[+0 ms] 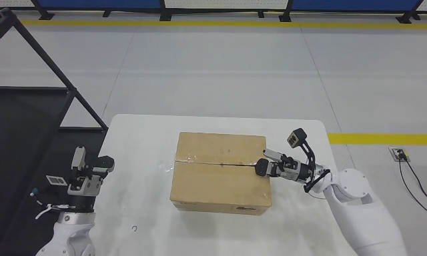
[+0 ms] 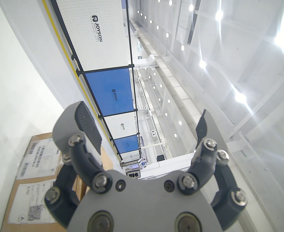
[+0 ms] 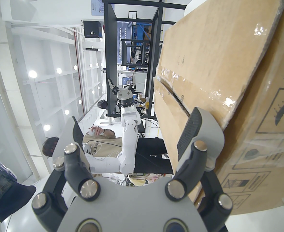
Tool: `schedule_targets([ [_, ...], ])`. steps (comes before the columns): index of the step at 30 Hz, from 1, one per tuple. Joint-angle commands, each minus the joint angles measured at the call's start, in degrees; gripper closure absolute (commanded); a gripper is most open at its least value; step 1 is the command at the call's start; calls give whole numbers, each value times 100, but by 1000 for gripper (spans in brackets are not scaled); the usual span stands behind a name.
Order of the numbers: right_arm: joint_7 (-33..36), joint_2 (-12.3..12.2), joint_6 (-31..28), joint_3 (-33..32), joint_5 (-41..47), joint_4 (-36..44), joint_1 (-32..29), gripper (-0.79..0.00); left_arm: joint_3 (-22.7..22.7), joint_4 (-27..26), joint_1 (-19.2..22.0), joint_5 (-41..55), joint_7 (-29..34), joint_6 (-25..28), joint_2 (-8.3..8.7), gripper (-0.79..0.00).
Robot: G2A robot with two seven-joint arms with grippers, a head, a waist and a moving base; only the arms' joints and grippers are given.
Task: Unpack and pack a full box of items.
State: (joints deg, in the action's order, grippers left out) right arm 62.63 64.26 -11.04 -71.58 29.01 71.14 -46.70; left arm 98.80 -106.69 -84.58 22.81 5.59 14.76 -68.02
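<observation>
**While the box is shut, the right jaws sit at its seam**

Because both top flaps are down, the cardboard box (image 1: 220,189) at the middle of the white surface (image 1: 133,189) has yet to be opened. The flaps meet along a seam (image 1: 220,164) running across the lid.

The right gripper (image 3: 134,120) is at the box's right end, level with that seam, its jaws apart. One pad (image 3: 189,131) lies at the edge of the nearer flap and the other stands in free air. Whether the pad actually touches the cardboard is hard to tell.

The left gripper (image 2: 143,112) is well apart from the box at the surface's left side. It points upward with its jaws apart and nothing between them.

The step in hand looks like raising a flap to begin unpacking. To do it well, the inner pad should slip under the flap's free edge where the seam appears slightly parted. The jaws should then pinch the cardboard itself rather than the glossy tape. After that, the flap should swing in an arc about its fold, since a straight pull would likely drag the whole box. The left arm could steady the far side if the box slides.
</observation>
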Motion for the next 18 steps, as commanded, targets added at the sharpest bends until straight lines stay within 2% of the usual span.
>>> schedule_targets([
  [1, 0, 0, 0, 0, 0, 0, 0, -785, 0, 0, 0, 0, 0, 0, 0, -785],
  [7, -317, -8, 60, -50, -43, 278, -112, -785, 0, 0, 0, 0, 0, 0, 0, -785],
  [10, -451, -13, 270, -23, -201, 296, -61, -785, 0, 0, 0, 0, 0, 0, 0, -785],
  [15, -409, -2, 490, 80, -250, 207, 38, -785, -3, -1, -10, -26, 19, -32, 1, -785],
  [18, -375, 10, 475, 135, -222, 127, 68, -785, 13, 19, -39, -442, 199, -65, 17, -785],
])
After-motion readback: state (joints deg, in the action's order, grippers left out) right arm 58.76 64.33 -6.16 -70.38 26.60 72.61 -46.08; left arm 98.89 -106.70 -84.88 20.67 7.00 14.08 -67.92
